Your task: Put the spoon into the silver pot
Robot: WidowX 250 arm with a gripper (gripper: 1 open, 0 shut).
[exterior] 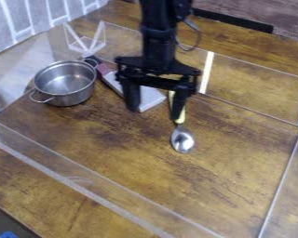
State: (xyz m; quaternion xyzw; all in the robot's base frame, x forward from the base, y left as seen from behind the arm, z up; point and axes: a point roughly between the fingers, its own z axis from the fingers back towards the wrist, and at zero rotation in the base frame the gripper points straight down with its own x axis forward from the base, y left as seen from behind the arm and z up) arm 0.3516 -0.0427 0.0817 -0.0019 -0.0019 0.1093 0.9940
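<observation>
Reaching for the spoon, jaws apart

At the left of my view sits the small round shiny steel pot [64, 82] with low walls and two side handles, upright on the brown wooden counter [101, 172]. Just right of it lies a flat grey rectangular block [112, 80], partly behind my black jaws [160, 106], which stand spread and hold nothing. Farther right, the spoon with a yellow-green plastic handle and silver metal bowl [182, 141] lies on the counter, its handle partly hidden by the jaws

I judge this the approach: next I should line up over the handle, lower and close, minding the block's near edge. Carrying left, I'd need height over the pot's rim
</observation>
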